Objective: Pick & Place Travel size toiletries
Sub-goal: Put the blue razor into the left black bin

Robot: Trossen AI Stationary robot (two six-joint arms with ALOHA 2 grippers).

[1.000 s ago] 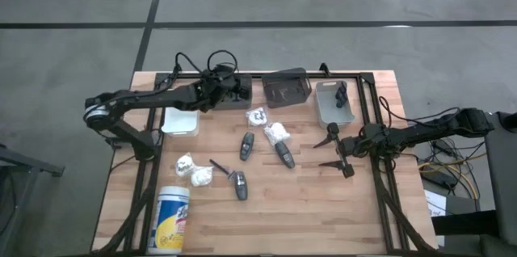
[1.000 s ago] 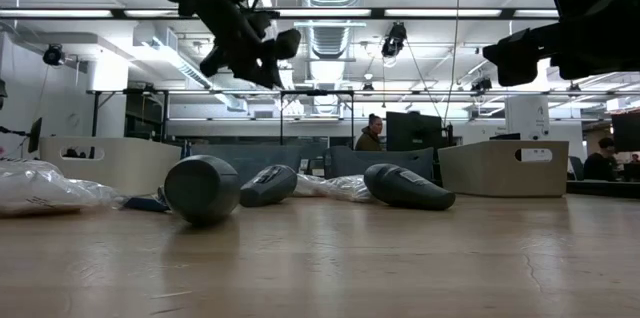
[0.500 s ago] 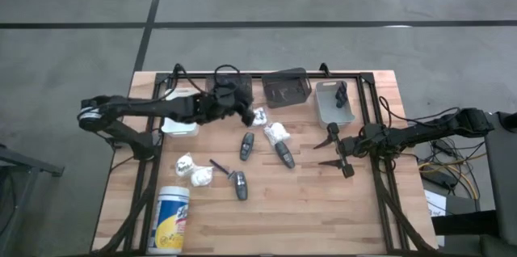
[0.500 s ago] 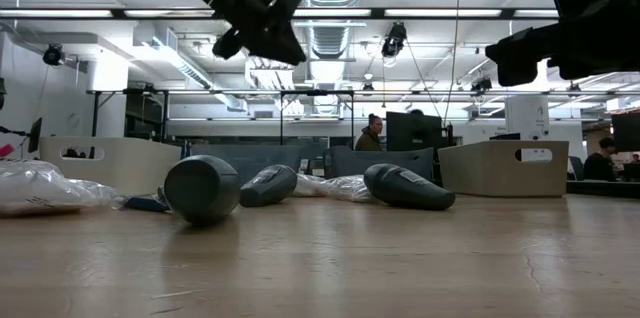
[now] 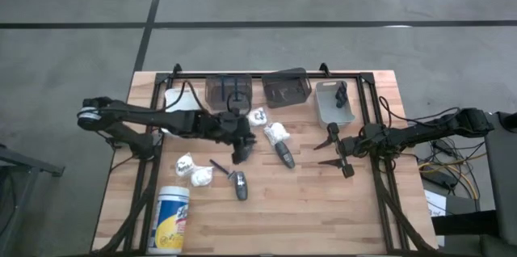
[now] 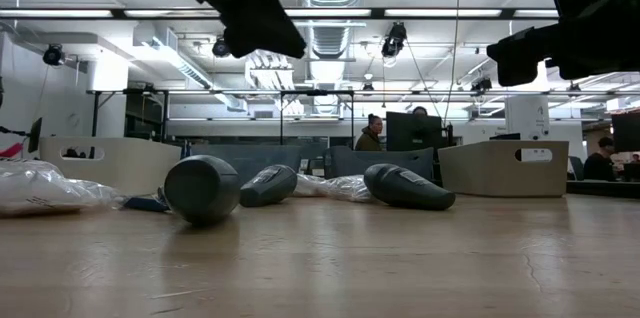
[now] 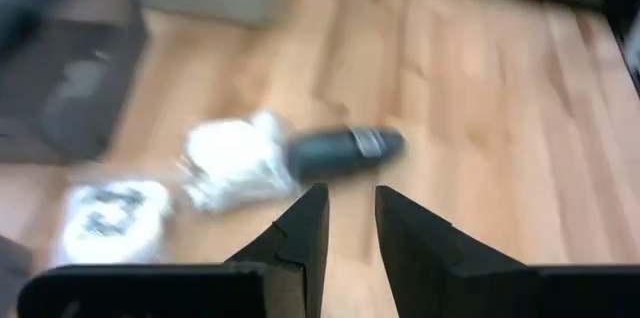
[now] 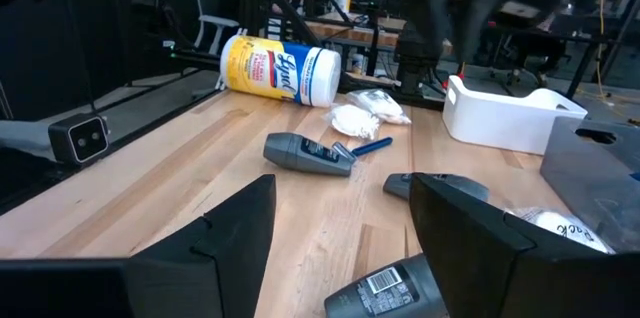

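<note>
Three dark grey tubes lie on their sides on the table: one beside a white packet, one nearer the front, and one mostly hidden under my left gripper. More white packets and a thin blue stick lie around them. My left gripper hangs above the table's middle, narrowly open and empty, with a tube ahead of it. It is well off the table in the low view. My right gripper waits half open at the right.
A tall white canister lies at the near left corner. Two clear dark bins, a grey bin and a white bin line the far edge. Bare wood stretches along the near right.
My left gripper has swung away from the clear bin at the far edge toward the near edge and slightly right, and now hangs over the tubes in the table's middle. My right arm has kept still, and no item on the table has moved.
</note>
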